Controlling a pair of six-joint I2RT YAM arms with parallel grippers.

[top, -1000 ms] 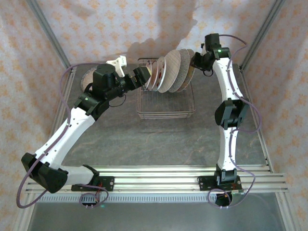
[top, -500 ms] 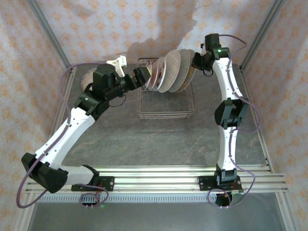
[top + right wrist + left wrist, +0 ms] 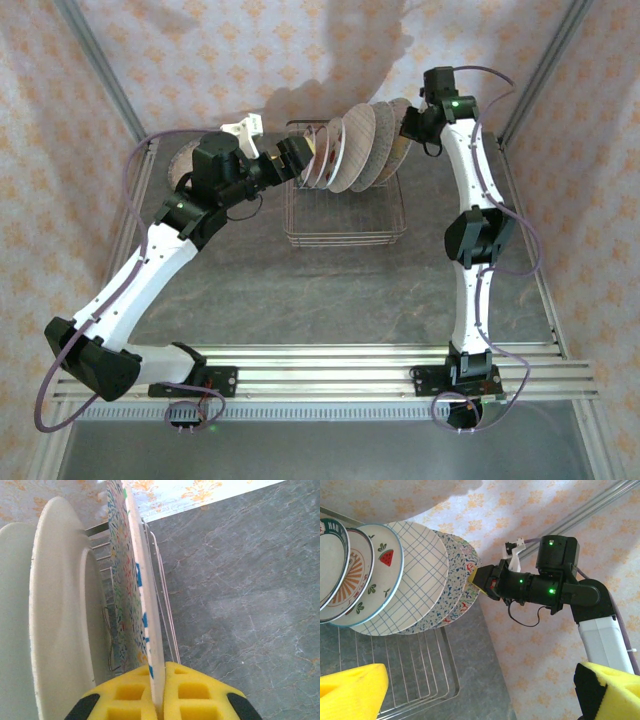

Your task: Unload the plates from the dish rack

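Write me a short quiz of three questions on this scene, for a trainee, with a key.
1. True or false: the left gripper is shut on a plate.
2. What is the right gripper shut on? A a cup; B the rim of the end plate; C a fork.
3. Fill in: the plates stand on edge in the ____.
Key: 1 false, it is open and holds nothing; 2 B; 3 rack.
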